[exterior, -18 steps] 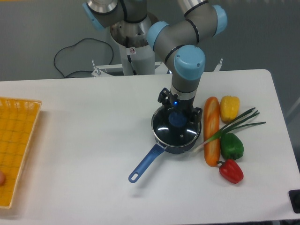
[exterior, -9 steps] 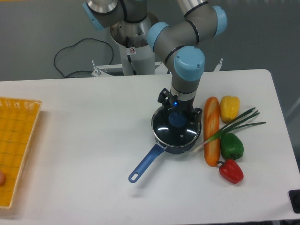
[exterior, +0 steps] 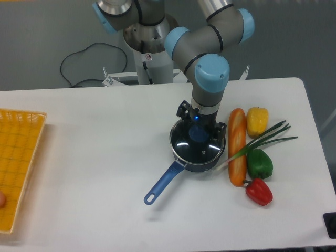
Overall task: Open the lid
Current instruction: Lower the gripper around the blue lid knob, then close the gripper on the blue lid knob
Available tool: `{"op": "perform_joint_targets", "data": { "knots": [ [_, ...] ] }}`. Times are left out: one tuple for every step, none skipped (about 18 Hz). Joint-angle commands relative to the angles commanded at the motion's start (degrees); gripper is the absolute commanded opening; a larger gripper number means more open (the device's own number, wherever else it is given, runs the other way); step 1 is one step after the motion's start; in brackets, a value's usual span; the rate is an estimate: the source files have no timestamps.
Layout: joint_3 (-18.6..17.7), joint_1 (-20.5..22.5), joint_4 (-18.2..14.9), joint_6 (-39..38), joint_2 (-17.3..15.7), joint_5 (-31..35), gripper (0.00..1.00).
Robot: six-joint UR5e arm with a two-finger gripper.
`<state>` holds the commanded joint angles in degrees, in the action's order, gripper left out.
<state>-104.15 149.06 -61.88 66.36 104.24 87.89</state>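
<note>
A dark blue saucepan (exterior: 181,167) with a long handle stands on the white table, right of centre. The round glass lid (exterior: 195,148) sits on it, its blue knob (exterior: 198,133) at the centre. My gripper (exterior: 198,131) points straight down over the knob, fingers on either side of it. The wrist hides the fingertips, so contact with the knob is not visible. The lid lies flat on the pan's rim.
Right of the pan lie a long orange baguette (exterior: 237,146), a yellow pepper (exterior: 257,120), green onions (exterior: 265,137), a green pepper (exterior: 260,163) and a red pepper (exterior: 259,191). An orange basket (exterior: 18,157) sits at the left edge.
</note>
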Motion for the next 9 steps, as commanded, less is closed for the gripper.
{"op": "perform_joint_targets", "data": {
  "knots": [
    [0.00, 0.00, 0.00, 0.00, 0.00, 0.00, 0.98],
    [0.00, 0.00, 0.00, 0.00, 0.00, 0.00, 0.98],
    [0.00, 0.00, 0.00, 0.00, 0.00, 0.00, 0.98],
    [0.00, 0.00, 0.00, 0.00, 0.00, 0.00, 0.97],
    [0.00, 0.00, 0.00, 0.00, 0.00, 0.00, 0.96],
    [0.00, 0.00, 0.09, 0.00, 0.00, 0.00, 0.94],
    [0.00, 0.00, 0.00, 0.00, 0.00, 0.00, 0.93],
    [0.00, 0.00, 0.00, 0.00, 0.00, 0.00, 0.91],
    [0.00, 0.00, 0.00, 0.00, 0.00, 0.00, 0.89]
  ]
}}
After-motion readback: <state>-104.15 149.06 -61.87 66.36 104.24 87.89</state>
